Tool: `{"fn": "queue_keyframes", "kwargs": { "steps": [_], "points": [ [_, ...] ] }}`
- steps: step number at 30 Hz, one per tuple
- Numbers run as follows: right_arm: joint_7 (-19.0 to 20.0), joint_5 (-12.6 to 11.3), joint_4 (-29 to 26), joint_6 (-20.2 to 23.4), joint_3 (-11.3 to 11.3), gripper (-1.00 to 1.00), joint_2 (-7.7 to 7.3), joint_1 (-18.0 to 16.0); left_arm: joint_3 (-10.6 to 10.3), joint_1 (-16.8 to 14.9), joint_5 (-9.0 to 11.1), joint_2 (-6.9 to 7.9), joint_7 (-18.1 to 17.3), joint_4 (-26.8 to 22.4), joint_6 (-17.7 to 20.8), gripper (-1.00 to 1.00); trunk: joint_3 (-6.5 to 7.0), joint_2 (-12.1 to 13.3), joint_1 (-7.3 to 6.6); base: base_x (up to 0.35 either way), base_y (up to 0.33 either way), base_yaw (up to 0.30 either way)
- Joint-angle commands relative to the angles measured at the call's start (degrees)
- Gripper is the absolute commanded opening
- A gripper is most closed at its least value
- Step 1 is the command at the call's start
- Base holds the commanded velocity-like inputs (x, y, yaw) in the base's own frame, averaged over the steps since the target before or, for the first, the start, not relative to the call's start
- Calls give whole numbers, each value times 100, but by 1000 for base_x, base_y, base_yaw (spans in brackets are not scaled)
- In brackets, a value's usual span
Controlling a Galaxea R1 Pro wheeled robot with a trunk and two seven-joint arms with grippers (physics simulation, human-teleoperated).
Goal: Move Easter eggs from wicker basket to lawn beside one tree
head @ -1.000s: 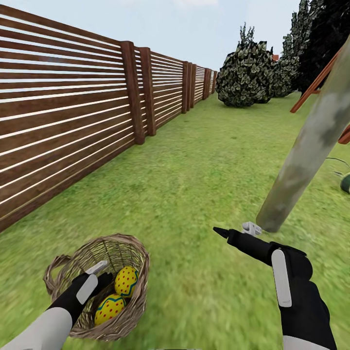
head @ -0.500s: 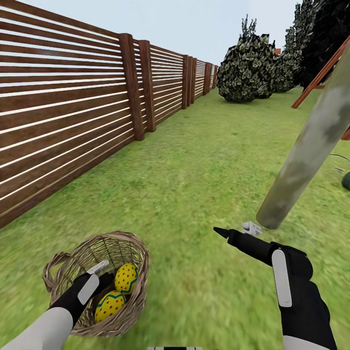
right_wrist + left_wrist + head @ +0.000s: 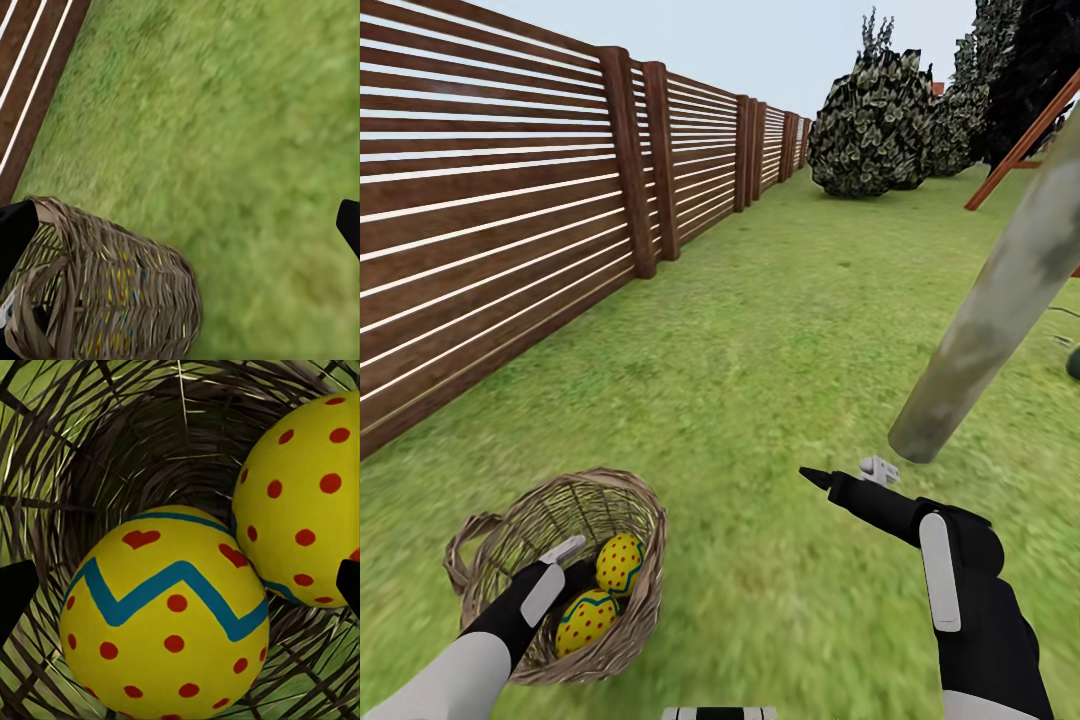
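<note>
Left gripper (image 3: 565,560) is down inside the wicker basket (image 3: 630,500), fingers spread wide with nothing pinched, hovering right over the two Easter eggs (image 3: 588,620) I can see, which touch each other in the bottom of the bowl. The basket sits on the lawn (image 3: 760,330) near the fence (image 3: 510,220). Right gripper (image 3: 845,478) hangs over the grass, jaws apart and empty, just short of the tree (image 3: 1000,300) trunk's base. Bushes (image 3: 875,125) stand further back along the fence line.
</note>
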Motion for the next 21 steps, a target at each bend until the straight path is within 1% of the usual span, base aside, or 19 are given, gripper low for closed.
{"fn": "queue_keyframes", "kwargs": {
  "steps": [1, 2, 7, 15, 19, 21],
  "points": [
    [33, 13, -3, 31, -16, 100, 6, -5, 4, 0, 60, -1, 37, -13, 23, 100, -5, -2, -1, 0, 0, 0],
    [33, 13, -3, 31, -16, 100, 6, -6, 4, 0, 60, -2, 34, -13, 23, 100, -5, -2, -1, 0, 0, 0],
    [33, 13, -3, 31, -17, 100, 6, -6, 4, 0, 60, -3, 22, -13, 30, 100, -116, -9, 12, 0, 0, 0],
    [33, 13, -3, 31, -18, 100, 6, -6, 3, 0, 60, -3, 21, -13, 47, 100, -116, -9, 12, 0, 0, 0],
    [33, 13, -3, 31, -18, 100, 6, -4, 3, 0, 60, -3, 19, -13, 49, 100, -204, -14, 22, 0, 0, 0],
    [33, 13, -3, 31, -18, 100, 6, -3, 3, 0, 60, -3, 18, -13, 49, 100, -204, -14, 22, 0, 0, 0]
  ]
}}
